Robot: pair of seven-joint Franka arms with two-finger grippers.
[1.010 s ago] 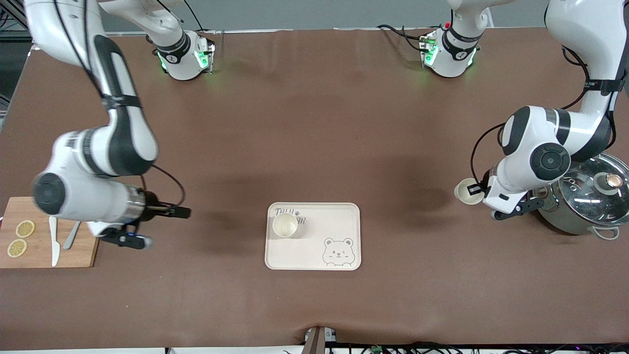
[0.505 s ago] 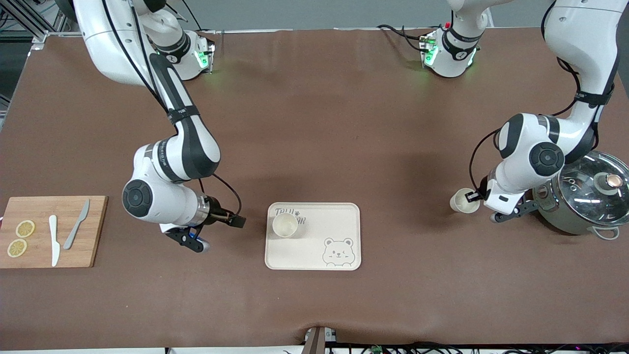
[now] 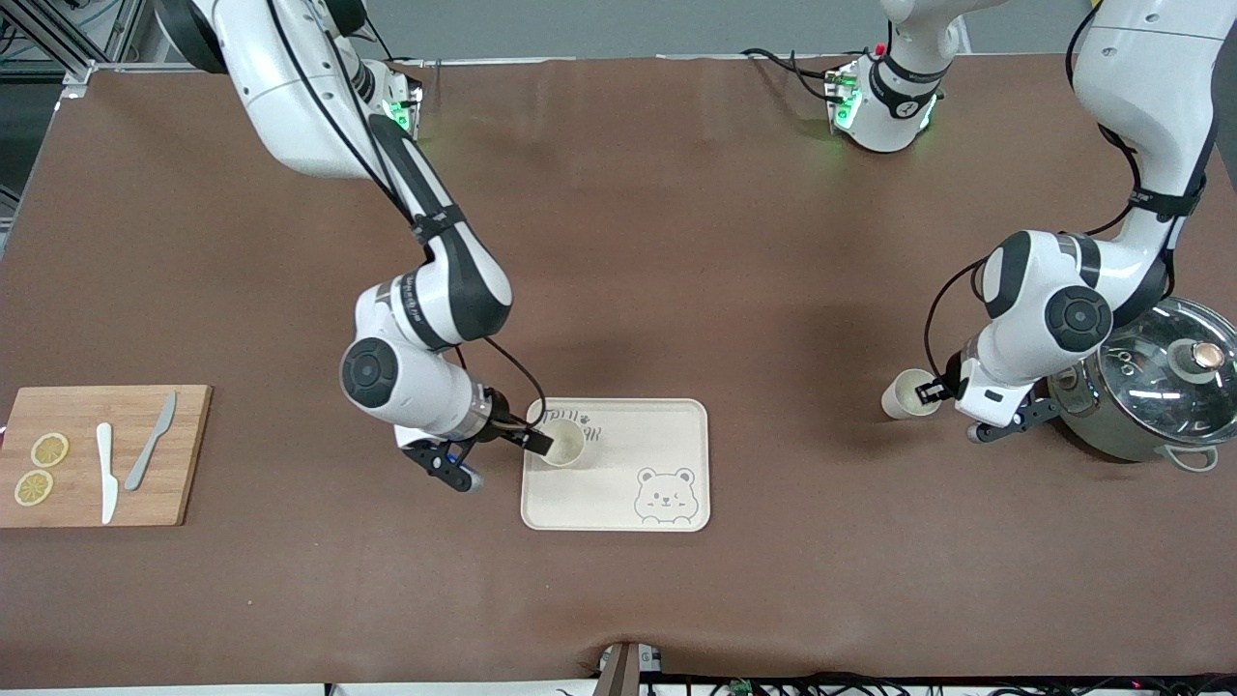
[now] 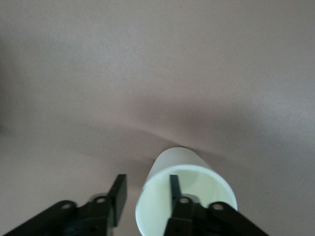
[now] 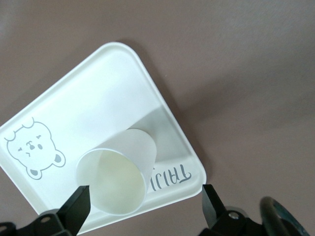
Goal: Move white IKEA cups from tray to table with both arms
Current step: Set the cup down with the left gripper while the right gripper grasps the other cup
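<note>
One white cup stands upright on the bear tray, in the corner by the lettering. My right gripper is open at that cup's rim. In the right wrist view the cup sits on the tray between the wide-apart fingers, closer to one. The second white cup stands on the table beside the pot. My left gripper is open at its rim. In the left wrist view one finger is inside this cup and the other is outside, both clear of the wall.
A steel pot with a glass lid stands at the left arm's end, close to the left wrist. A wooden cutting board with two knives and lemon slices lies at the right arm's end.
My right arm has swung from over the cutting board to the cup on the tray. My left gripper and its cup have come down slightly and shifted a little away from the pot.
</note>
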